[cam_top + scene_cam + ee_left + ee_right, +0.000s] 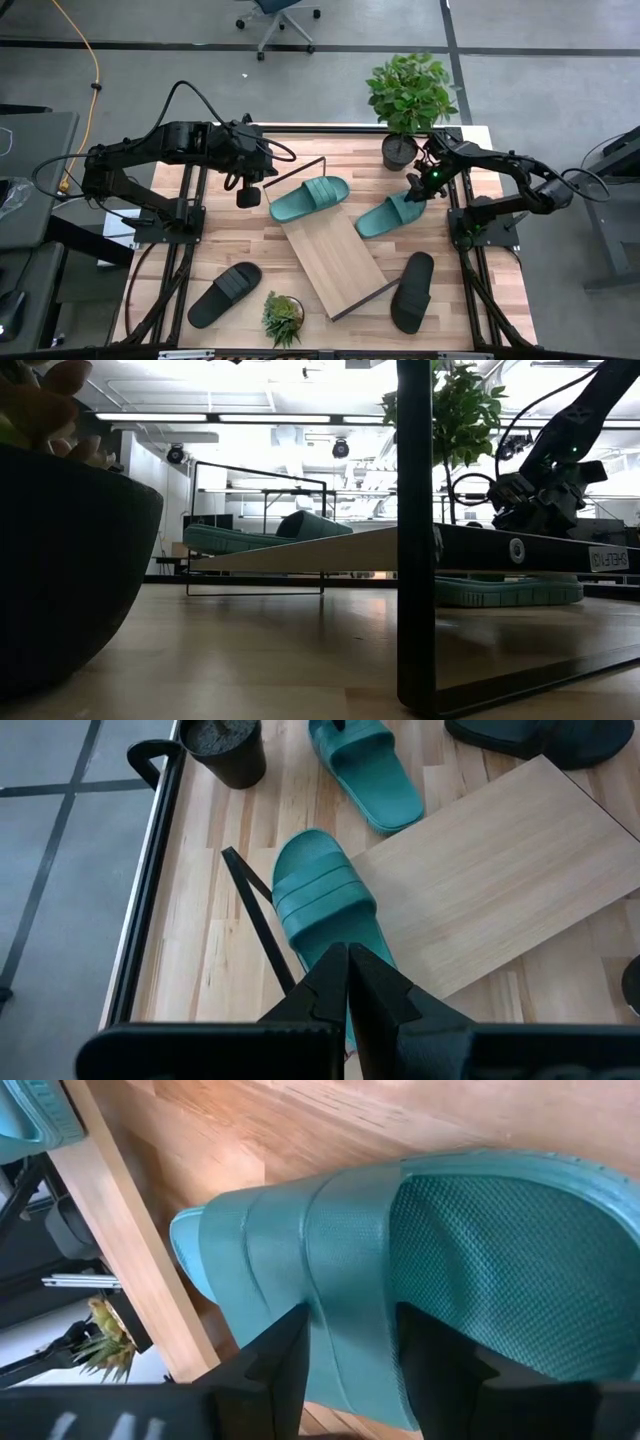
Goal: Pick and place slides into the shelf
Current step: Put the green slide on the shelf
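desk (330, 140): wooden | shelf (330, 255): one teal slide (310, 198) on its upper end, others not yet placed | black slides (225, 293) on desk | second teal slide (392, 213) beside shelf | right gripper (417, 186): fingers open astride its strap | left gripper (248, 195): fingers closed, empty, over placed slide

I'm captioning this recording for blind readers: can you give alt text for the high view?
The right gripper sits open over a teal slide on the table, beside the slanted shelf, which already holds the other teal slide. Two black slides lie nearer the front.
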Tool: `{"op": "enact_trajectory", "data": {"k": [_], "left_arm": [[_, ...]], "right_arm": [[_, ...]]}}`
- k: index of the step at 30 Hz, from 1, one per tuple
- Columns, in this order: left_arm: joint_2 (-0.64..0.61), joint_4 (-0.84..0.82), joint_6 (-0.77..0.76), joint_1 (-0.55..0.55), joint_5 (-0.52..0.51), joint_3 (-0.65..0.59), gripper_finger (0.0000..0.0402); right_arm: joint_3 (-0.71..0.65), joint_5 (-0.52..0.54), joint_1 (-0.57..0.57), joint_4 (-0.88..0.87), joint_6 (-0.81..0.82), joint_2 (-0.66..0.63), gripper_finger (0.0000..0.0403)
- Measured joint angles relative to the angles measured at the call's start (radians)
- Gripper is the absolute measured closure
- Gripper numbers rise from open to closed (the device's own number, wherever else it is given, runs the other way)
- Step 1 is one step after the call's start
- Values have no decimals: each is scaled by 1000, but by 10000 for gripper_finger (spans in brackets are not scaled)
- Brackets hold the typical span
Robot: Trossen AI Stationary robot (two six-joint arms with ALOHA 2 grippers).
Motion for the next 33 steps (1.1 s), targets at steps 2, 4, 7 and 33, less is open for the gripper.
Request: {"op": "enact_trajectory", "data": {"k": [2, 4, 7, 33], "left_arm": [[0, 0, 0, 0, 0, 0, 399], [0, 0, 0, 0, 0, 0, 399], [0, 0, 0, 0, 0, 0, 399], [0, 0, 2, 0, 0, 0, 399]], "right_arm": [[0, 0, 0, 0, 0, 0, 277], [0, 1, 0, -1, 0, 0, 292], [0, 0, 1, -4, -1, 0, 318], [0, 8, 0, -16, -5, -1, 402]]}}
